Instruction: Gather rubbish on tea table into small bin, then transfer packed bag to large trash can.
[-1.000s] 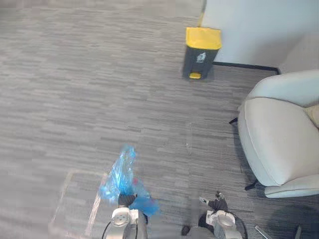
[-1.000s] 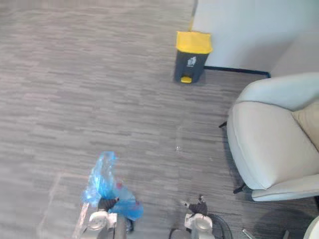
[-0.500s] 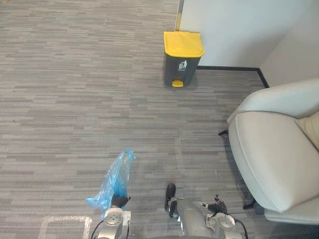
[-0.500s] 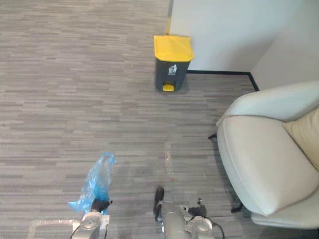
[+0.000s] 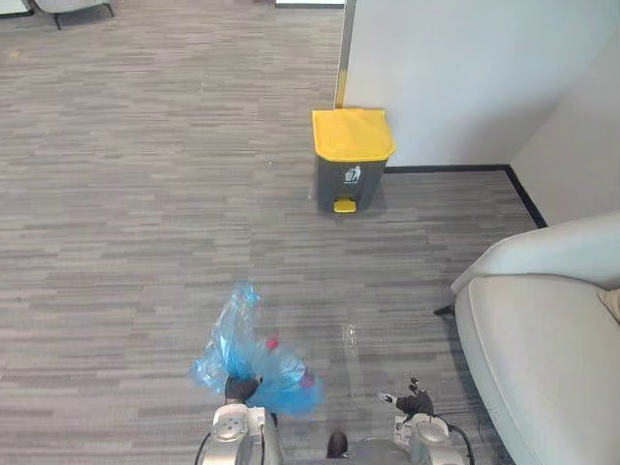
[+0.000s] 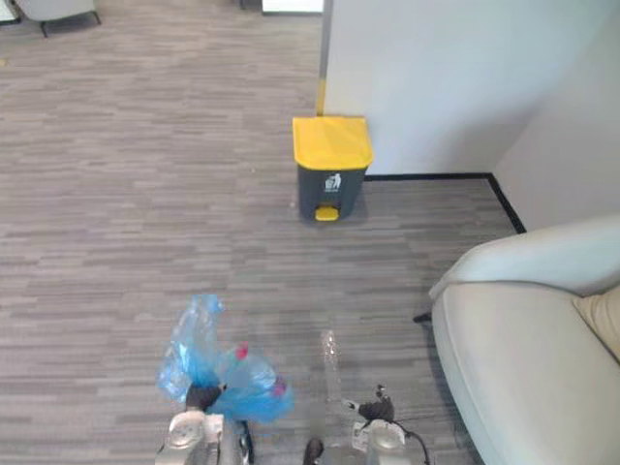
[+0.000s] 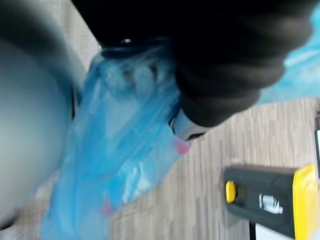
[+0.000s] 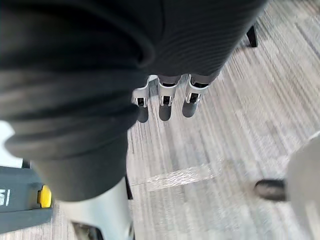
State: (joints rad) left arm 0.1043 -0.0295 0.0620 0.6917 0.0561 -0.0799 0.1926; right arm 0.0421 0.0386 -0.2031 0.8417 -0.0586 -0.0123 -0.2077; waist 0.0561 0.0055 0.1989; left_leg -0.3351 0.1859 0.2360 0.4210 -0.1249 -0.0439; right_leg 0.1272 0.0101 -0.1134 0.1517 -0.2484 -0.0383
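Honestly, we're carrying the blue bag [image 5: 254, 356] clutched in our left hand [image 5: 239, 389], right hand [image 5: 415, 401] dangling loose, well short of the trash can [image 5: 351, 160], so we're risking it slipping out on the way.

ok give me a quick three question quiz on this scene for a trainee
1. True or false: the large trash can has its yellow lid raised.
2. Which hand holds the blue bag? A) the robot's left B) the robot's right C) neither
3. What piece of furniture stands on the floor to the robot's right?

Key
1. False: the lid lies shut.
2. A: the left hand is closed on the bag's neck, while the right hand hangs open with nothing in it.
3. A pale armchair.
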